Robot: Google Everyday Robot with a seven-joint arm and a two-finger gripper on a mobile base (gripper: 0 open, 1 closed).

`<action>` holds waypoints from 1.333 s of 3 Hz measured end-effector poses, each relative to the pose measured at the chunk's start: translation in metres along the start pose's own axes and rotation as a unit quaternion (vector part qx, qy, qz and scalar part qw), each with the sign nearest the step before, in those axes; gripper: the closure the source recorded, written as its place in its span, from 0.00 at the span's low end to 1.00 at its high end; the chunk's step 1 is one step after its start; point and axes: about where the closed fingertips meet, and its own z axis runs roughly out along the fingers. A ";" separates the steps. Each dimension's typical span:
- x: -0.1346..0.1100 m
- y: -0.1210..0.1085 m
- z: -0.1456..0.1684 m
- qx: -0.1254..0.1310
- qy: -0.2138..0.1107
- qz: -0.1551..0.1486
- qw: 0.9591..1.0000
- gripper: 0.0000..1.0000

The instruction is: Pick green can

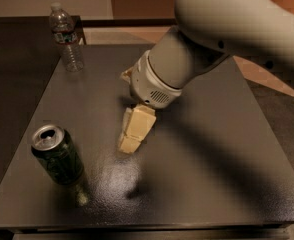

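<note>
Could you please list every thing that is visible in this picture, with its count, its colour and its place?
green can: one, dark green with a silver top, upright on the front left part of the table.
water bottle: one, clear plastic, upright near the far left corner of the table.
table: one, dark grey, fills most of the view.
floor: pale tan, behind the far edge of the table.
arm: one, light grey, comes in from the upper right over the table.
gripper: one, beige, pointing down over the middle of the table, to the right of the green can and apart from it.
</note>
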 end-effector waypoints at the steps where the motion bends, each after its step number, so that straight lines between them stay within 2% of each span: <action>1: -0.027 0.016 0.029 -0.051 -0.031 -0.028 0.998 0.00; 2: -0.049 0.036 0.046 -0.103 -0.057 -0.064 0.991 0.00; 3: -0.067 0.052 0.052 -0.134 -0.078 -0.097 0.983 0.00; 4: -0.078 0.065 0.057 -0.149 -0.085 -0.120 0.978 0.00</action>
